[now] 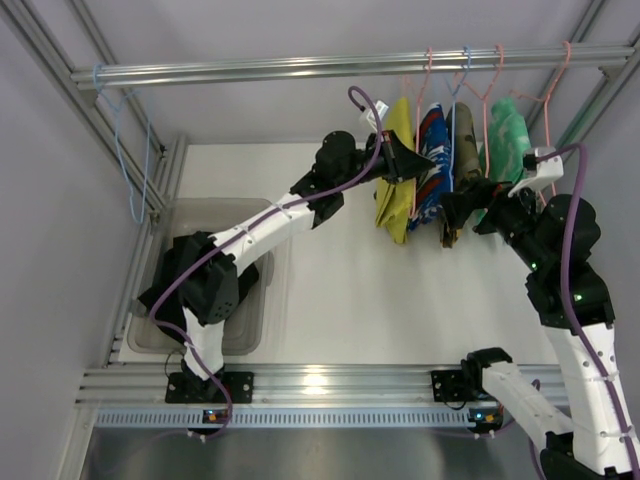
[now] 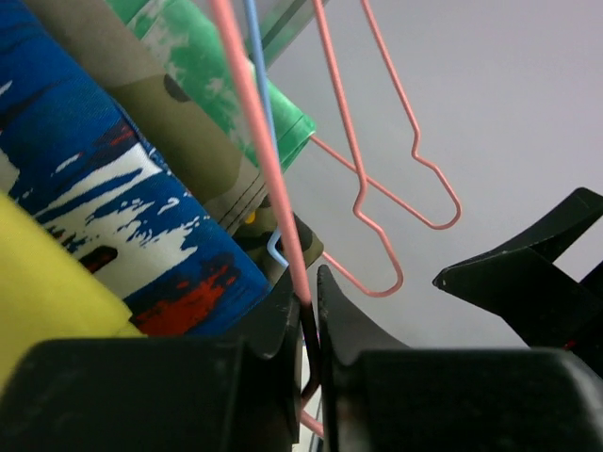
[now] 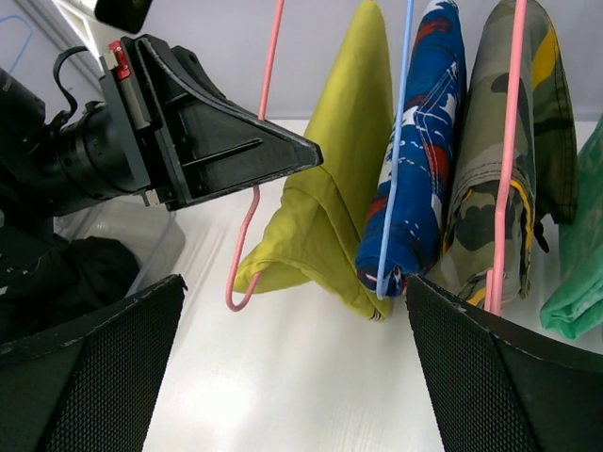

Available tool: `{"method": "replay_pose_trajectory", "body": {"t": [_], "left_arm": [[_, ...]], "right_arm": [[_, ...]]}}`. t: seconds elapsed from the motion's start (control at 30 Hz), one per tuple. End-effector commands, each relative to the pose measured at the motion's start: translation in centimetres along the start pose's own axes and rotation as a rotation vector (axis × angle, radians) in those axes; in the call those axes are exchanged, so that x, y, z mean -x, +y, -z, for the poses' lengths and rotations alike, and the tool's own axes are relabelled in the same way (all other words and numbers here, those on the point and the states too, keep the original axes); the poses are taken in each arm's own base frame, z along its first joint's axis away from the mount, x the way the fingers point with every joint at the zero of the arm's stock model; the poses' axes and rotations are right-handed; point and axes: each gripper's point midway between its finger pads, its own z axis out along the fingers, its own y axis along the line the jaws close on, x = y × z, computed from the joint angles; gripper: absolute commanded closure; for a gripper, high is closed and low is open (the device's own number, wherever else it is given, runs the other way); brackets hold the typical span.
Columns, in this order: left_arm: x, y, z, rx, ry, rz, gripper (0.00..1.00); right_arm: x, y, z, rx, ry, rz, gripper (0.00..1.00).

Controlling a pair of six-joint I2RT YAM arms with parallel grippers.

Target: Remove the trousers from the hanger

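Hanger wire (image 2: 273,188) in left jaws; wrist view

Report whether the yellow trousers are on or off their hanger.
On: the yellow trousers hang folded over the pink hanger, whose wire the left hand pinches.

Bright yellow soft cloth trousers (image 1: 393,195) hang folded over a pink wire hanger (image 3: 272,47) on the overhead rail (image 1: 300,68), leftmost of the garments hung there, with the fold uppermost. Plain black cloth trousers (image 3: 80,273) lie crumpled, off any hanger, in the clear plastic bin (image 1: 265,310) at the left of the surface.
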Motion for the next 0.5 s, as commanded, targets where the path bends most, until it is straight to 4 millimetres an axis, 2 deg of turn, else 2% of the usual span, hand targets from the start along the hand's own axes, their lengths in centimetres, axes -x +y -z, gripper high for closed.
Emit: {"method": "replay_pose_trajectory", "body": {"t": [0.0,0.03,0.27,0.47], "left_arm": [[6.2,-7.2,0.4,-0.163,-0.143,-0.172,0.97],[6.6,-7.6,0.6,-0.166,-0.149,-0.18,1.0],[8.5,-10.0,1.8,-0.176,-0.178,-0.291,1.0],[10.9,-12.8,3.6,-0.183,-0.23,-0.35,1.0]], "right_arm": [[0.8,0.0,0.0,0.004,-0.034,-0.01,0.01],[0.8,0.0,0.0,0.006,-0.035,-0.01,0.01],[1.3,-0.1,0.1,-0.007,-0.053,-0.02,0.01],[1.6,0.1,0.2,0.001,-0.057,-0.034,0.0]]}}
